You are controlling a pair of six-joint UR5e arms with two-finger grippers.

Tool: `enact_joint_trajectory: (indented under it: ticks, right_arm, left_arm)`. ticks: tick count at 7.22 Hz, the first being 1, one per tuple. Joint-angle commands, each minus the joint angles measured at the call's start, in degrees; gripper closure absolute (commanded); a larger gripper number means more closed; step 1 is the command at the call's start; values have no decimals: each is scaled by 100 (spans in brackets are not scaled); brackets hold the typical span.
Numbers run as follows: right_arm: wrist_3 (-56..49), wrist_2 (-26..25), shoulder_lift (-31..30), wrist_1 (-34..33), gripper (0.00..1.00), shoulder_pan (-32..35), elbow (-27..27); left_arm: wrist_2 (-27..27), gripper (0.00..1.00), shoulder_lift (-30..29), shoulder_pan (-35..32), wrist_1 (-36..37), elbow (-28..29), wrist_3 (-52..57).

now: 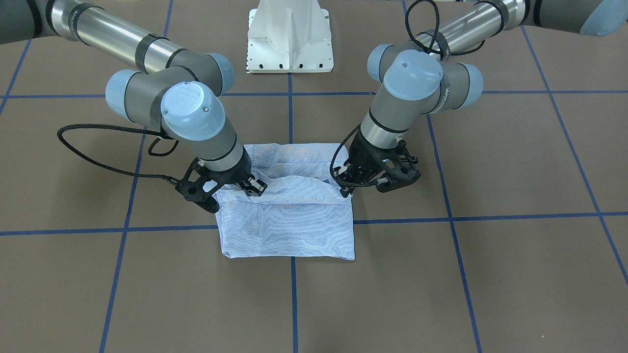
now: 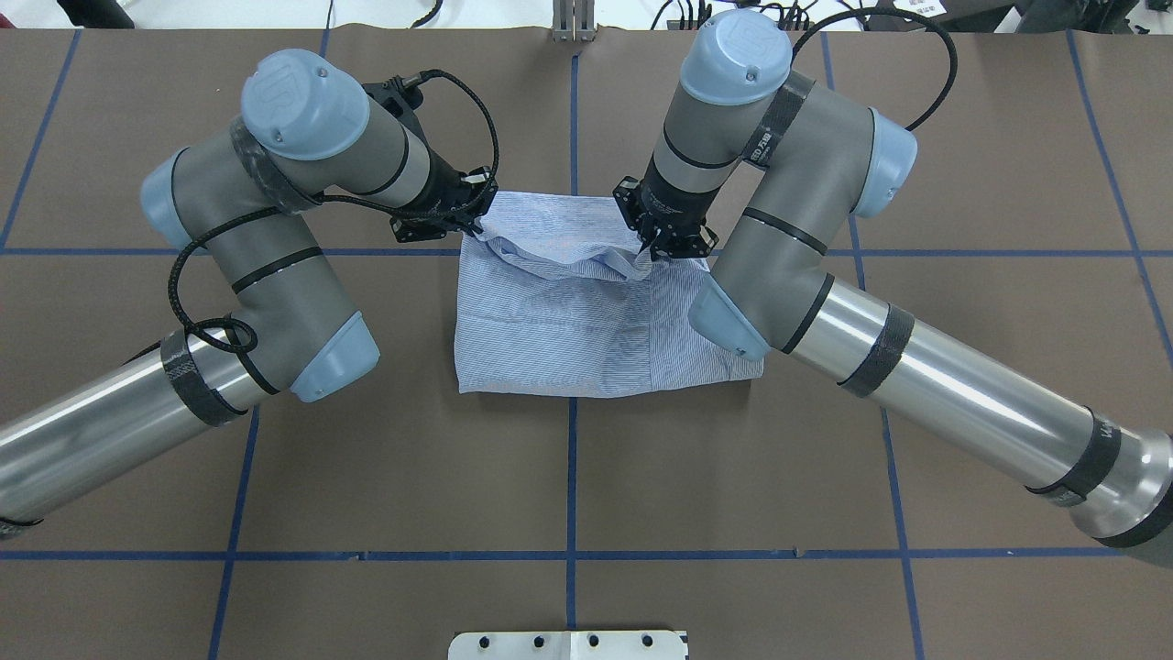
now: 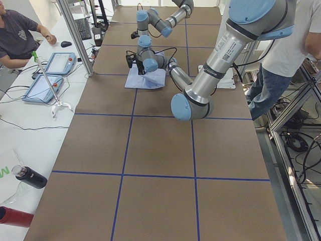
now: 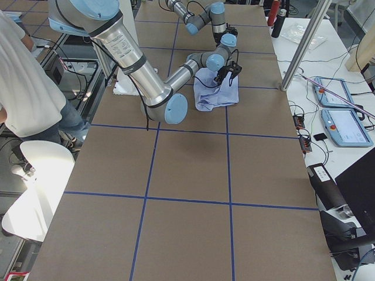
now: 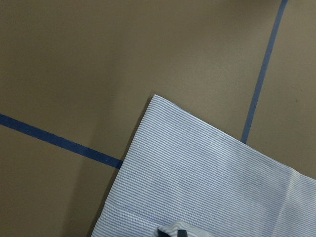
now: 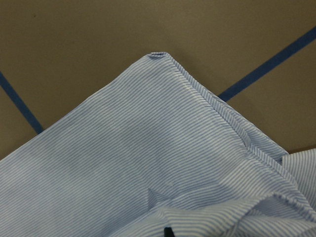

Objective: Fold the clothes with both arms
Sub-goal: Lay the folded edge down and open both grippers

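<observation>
Both the black two-finger left gripper (image 2: 475,220) and right gripper (image 2: 647,253) pinch the folded-over edge of the blue-and-white striped cloth shirt (image 2: 568,321) in the middle of the picture; they should move together, slow and level.

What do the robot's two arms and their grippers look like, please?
Both the left arm and right arm are tubular: polished silver tubes, grey joint housings, light-blue round caps embossed UR, black bands. Braided black cables loop along each. The left gripper and right gripper are black two-finger units.
</observation>
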Motion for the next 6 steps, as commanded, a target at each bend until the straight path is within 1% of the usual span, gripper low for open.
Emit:
enact_joint_trajectory:
  ticks: [1,2,4,6]
  right_arm:
    - [0,-14,1,404,0,70,-134]
    - [-44,-5,1,422,0,149,-134]
    - [-176,13,10,431,0,290,-125]
    - [-298,-31,124,405,0,203,58]
  left_arm:
    - [21,18,-8,-3,-26,24,42]
    - [30,0,-8,-29,0,15,42]
    - [4,0,-8,-186,0,15,51]
    - [-14,0,140,-362,96,-116,234]
